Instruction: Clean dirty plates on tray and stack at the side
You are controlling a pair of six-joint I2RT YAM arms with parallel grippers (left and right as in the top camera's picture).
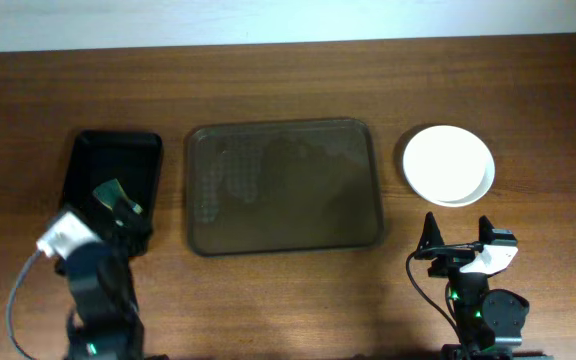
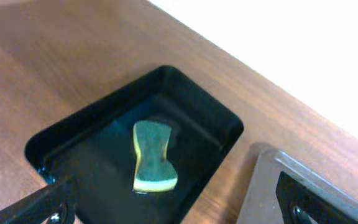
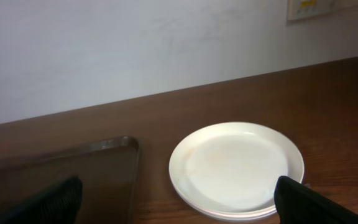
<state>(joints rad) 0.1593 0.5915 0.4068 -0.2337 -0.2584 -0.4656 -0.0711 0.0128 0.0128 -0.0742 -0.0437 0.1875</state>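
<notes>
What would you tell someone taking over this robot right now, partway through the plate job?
Left gripper: open, empty, above the black tray where the sponge lies.
Right gripper: open, empty, just short of the plates.
Plates: stacked on the table to the right of the tray; exact count unclear.
Tray: holds no plates.
Done: plates are off the tray and stacked at the side.
Left: apparently nothing; maybe check the top plate's faint tint.

Plates: white is shown, faintly cream-tinted at the centre.
Tray: dull brown is shown, mottled with paler patches.
Small tray: glossy black is seen.
Sponge: green is seen, edged with yellow.
Table: brown wood grain is shown.
</notes>
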